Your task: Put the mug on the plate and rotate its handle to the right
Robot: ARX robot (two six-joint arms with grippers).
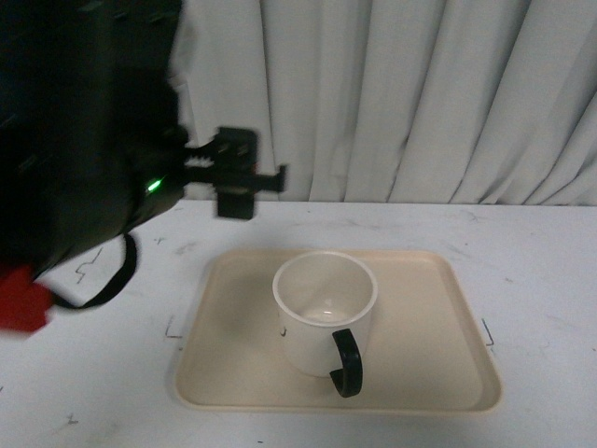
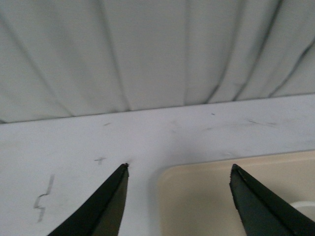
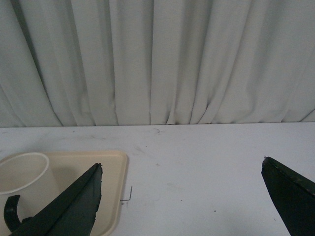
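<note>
The cream mug [image 1: 317,313] stands upright on the beige plate [image 1: 424,299], and its black handle [image 1: 347,362] points toward the camera, slightly right. My left gripper [image 1: 244,177] hangs open above the plate's far left part. In the left wrist view the left gripper [image 2: 179,169] has nothing between its fingers, and the plate's corner [image 2: 197,196] lies below them. The right gripper [image 3: 182,164] is open over bare table beside the plate [image 3: 110,167]. The mug [image 3: 22,182] and its handle [image 3: 10,211] show at that view's edge. In the front view the right gripper is out of sight.
A white curtain [image 1: 420,93] hangs behind the white table [image 1: 541,271], which carries small pencil marks. The bulky black left arm [image 1: 75,140] fills the front view's left side, with a black cable loop [image 1: 117,280] and a red part [image 1: 20,297] below it.
</note>
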